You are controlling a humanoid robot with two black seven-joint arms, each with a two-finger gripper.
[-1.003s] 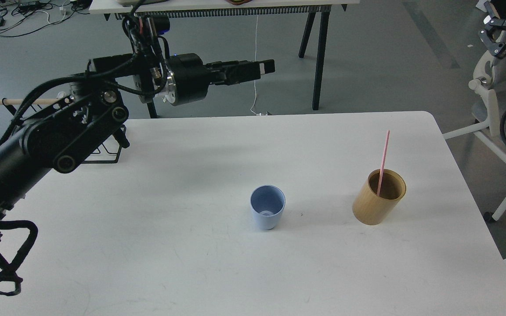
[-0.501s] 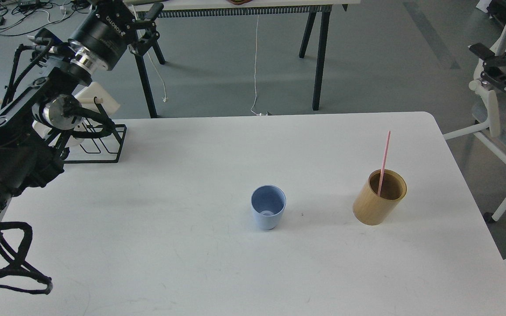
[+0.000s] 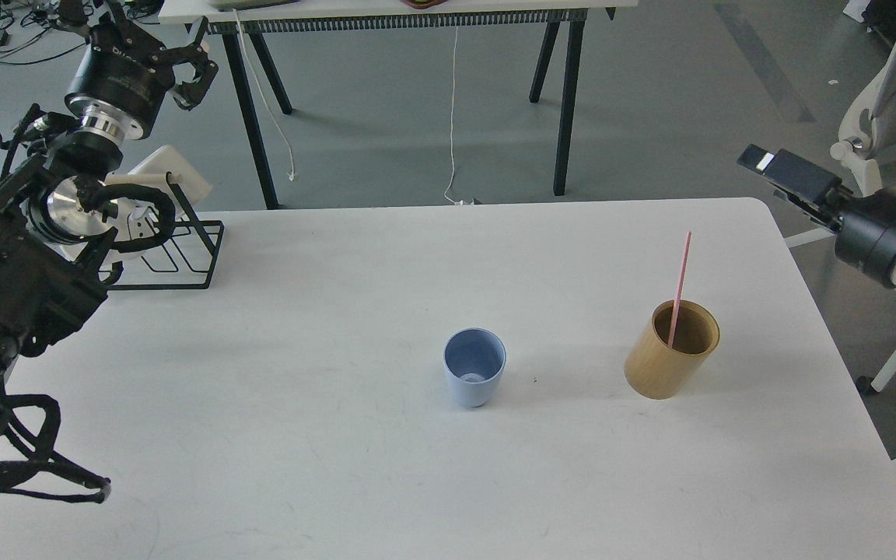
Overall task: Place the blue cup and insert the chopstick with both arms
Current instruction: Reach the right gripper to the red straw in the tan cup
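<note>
Left jaws (image 3: pixel 187 74) spread, holding nothing, high at 10 o'clock above the wire rack (image 3: pixel 183 260). Blue cup (image 3: pixel 474 367) upright mid-counter (image 3: pixel 339 467): pale matte, tapered, darker inside. At its 3 o'clock, well apart, pink chopstick (image 3: pixel 680 284) leans in the wooden cylinder (image 3: pixel 671 350). Right jaws (image 3: pixel 767 165) off-counter at 2 o'clock; closure cannot be told.

1. The left claw (image 3: pixel 187 70) has swung from reaching right over the tabletop's far edge to the far left, raised above the wire rack (image 3: pixel 183 260).
2. The right claw (image 3: pixel 778 167) has come in toward the tabletop's right edge.
</note>
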